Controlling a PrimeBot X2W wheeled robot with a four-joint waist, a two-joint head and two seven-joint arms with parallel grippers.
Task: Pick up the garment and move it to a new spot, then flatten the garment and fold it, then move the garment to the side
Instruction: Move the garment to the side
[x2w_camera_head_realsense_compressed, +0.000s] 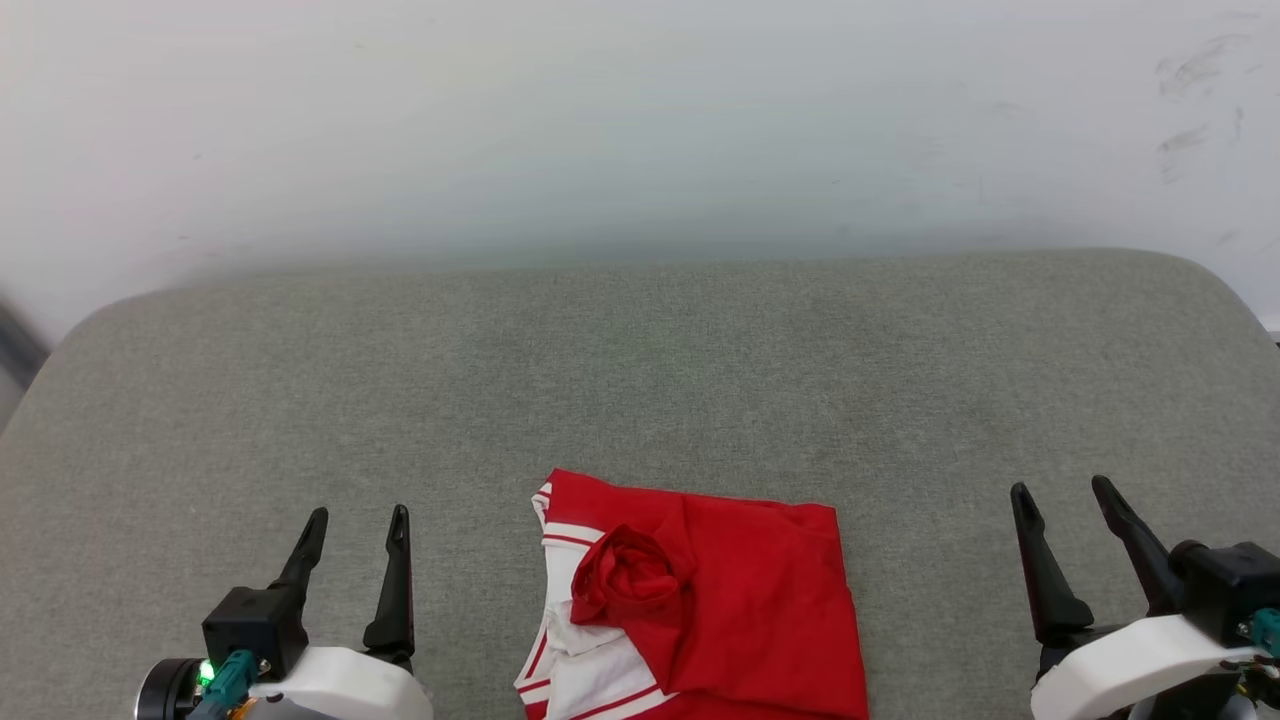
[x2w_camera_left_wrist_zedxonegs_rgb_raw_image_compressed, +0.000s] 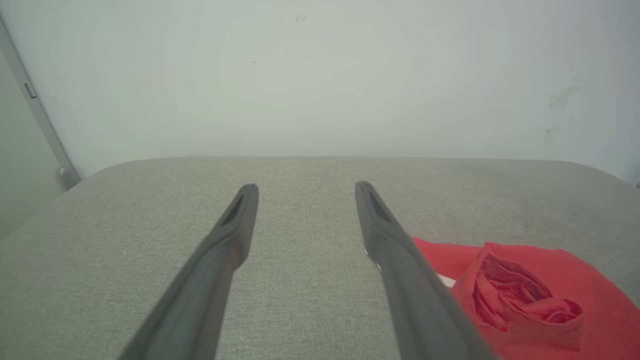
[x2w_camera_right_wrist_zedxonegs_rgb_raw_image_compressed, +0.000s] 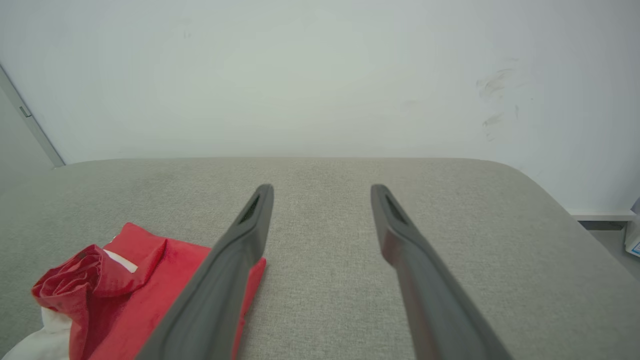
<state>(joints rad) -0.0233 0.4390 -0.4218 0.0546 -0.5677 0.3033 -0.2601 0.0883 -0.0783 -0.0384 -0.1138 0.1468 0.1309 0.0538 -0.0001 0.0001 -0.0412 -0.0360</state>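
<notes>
Finds the red jersey (x2w_camera_head_realsense_compressed: 740, 600) roughly folded, crumpled on top, at the near middle of the grey padded surface (x2w_camera_head_realsense_compressed: 640, 380). Flanked by left gripper (x2w_camera_head_realsense_compressed: 359, 512) and right gripper (x2w_camera_head_realsense_compressed: 1060, 487), both spread wide, empty, seemingly parked clear of the cloth.

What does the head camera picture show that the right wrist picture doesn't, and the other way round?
Head view adds: the left end effector, open, and the striped trim on the garment.
Right wrist view adds: a strip of floor past the cushion's right end.
Both share: the red garment, the grey cushion, the white wall and the open right end effector.
</notes>
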